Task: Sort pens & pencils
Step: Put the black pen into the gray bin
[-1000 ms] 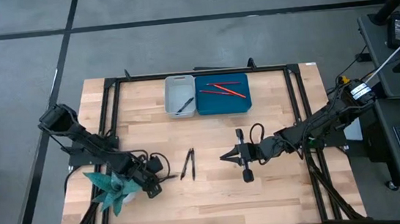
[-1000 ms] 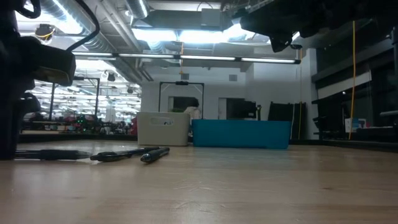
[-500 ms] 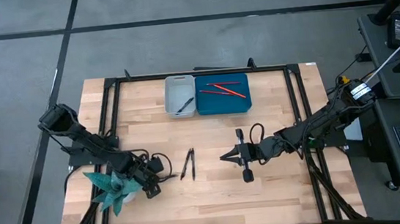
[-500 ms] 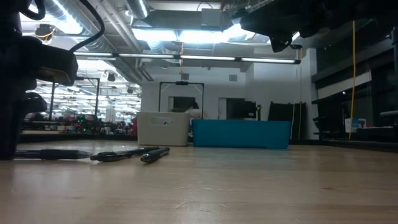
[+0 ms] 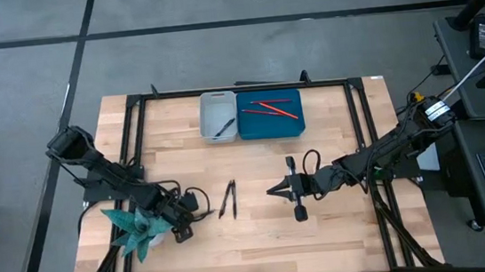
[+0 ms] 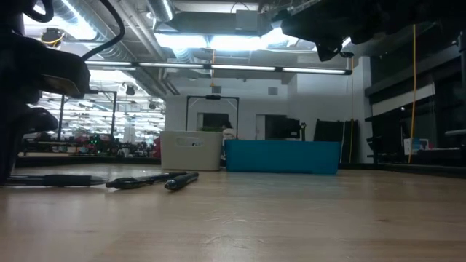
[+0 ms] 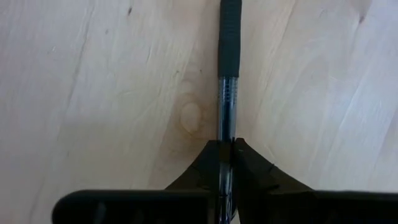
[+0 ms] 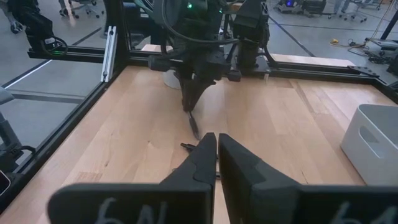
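My left gripper [image 5: 186, 224] is at the table's near left, shut on a black pen [image 7: 227, 81]. That pen also shows level along the tabletop in the low view [image 6: 62, 180]. Two more black pens [image 5: 228, 200] lie flat on the wood at the middle and show in the low view [image 6: 149, 180]. My right gripper [image 5: 274, 189] is shut and empty, right of these pens, above the table. One pen [image 5: 224, 127] lies in the grey bin [image 5: 206, 120]. Red pencils [image 5: 271, 108] lie in the blue bin [image 5: 295, 126]. My left gripper pinches the pen's clear barrel [image 7: 226, 134] between its two fingertips [image 7: 208, 158], back from the black grip section [image 7: 229, 37]. The fingers come slanting down from the table's left. The pen runs on beyond them toward the right, level at the tabletop.
The two bins stand side by side at the far middle. A teal star-shaped thing [image 5: 135, 225] lies by the left arm at the near left. A black frame [image 5: 133, 106] runs round the table's edges. Bare wood lies along the near edge.
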